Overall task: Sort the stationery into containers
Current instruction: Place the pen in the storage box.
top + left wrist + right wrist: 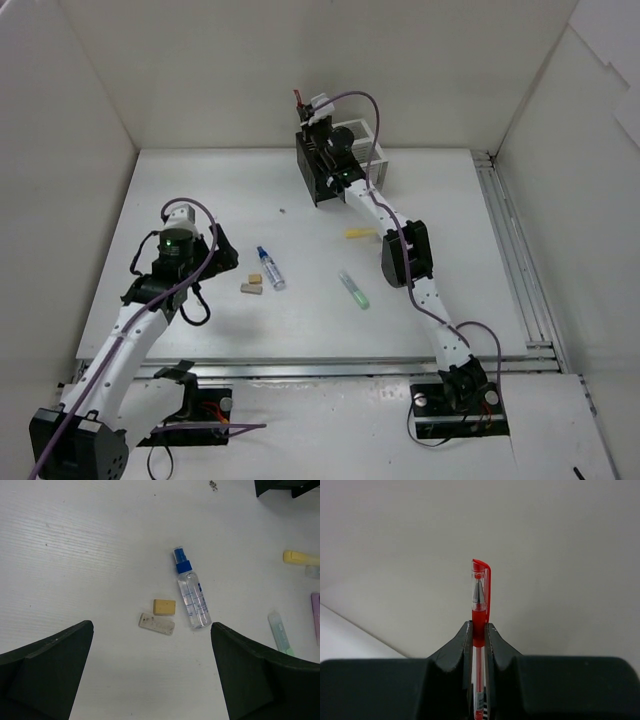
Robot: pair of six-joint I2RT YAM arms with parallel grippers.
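Right pincer (479,630) is clenched on the red pen (480,597) just under its cap, holding it upright, seemingly above the black container (312,180) at the far side of the tabletop (200,190). Left pincer (151,627) hangs released above two erasers (164,607) and a blue-capped bottle (192,597). If let go off-centre, the pen may strike a divider or rim and topple outside.
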